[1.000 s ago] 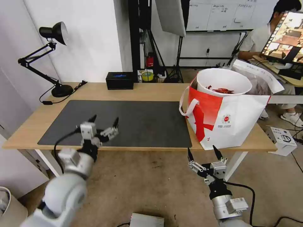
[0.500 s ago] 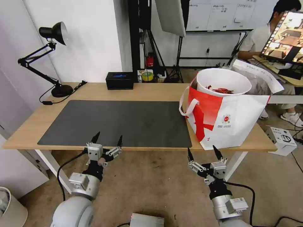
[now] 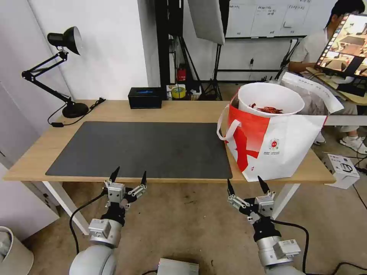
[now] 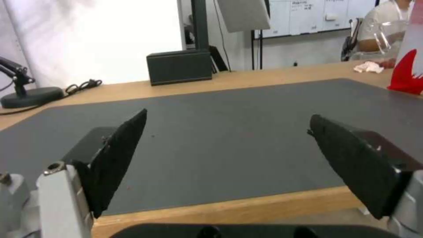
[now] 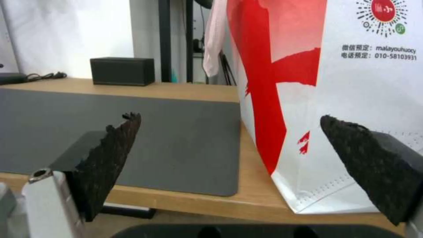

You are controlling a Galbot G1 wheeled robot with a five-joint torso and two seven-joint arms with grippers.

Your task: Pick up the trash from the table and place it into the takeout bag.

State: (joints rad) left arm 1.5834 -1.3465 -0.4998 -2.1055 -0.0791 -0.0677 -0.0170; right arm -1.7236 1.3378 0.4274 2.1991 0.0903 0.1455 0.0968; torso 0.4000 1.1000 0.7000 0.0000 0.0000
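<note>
Silver-grey arms, black cables, black-tipped pincers

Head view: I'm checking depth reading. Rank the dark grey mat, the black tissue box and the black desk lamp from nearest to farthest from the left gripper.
1. Dark grey rectangular mat, just beyond the open left gripper at the table's near edge.
2. Black rectangular tissue box, at the far edge, straight ahead.
3. Black jointed desk lamp, far left corner; close to the box's range, so this order is tentative.

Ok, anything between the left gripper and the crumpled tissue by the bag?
Nothing visible. Bare dark mat lies between the left gripper, jaws open at the table's near edge, and the tissue; the takeout bag's red corner stands close beside it.
</note>
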